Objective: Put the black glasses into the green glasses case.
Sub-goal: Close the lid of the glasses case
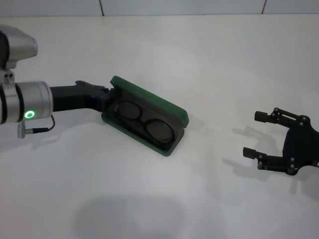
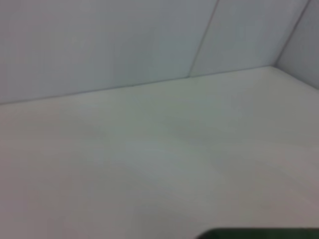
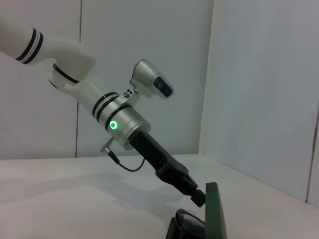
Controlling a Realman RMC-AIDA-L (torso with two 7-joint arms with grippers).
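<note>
The green glasses case (image 1: pixel 152 98) lies open at the table's middle left, its lid standing up at the far side. The black glasses (image 1: pixel 144 124) lie folded inside its tray, lenses up. My left gripper (image 1: pixel 106 98) sits at the case's left end, right against the lid's edge. In the right wrist view the left gripper (image 3: pixel 198 196) touches the upright lid of the green glasses case (image 3: pixel 214 214), with the black glasses (image 3: pixel 187 222) below it. My right gripper (image 1: pixel 253 133) hovers open and holds nothing, well to the right of the case.
A white tabletop (image 1: pixel 164 45) spreads all around, with pale walls (image 3: pixel 149 59) behind it. A sliver of the green case (image 2: pixel 259 233) shows at the edge of the left wrist view. The left arm (image 1: pixel 30 104) reaches in from the left edge.
</note>
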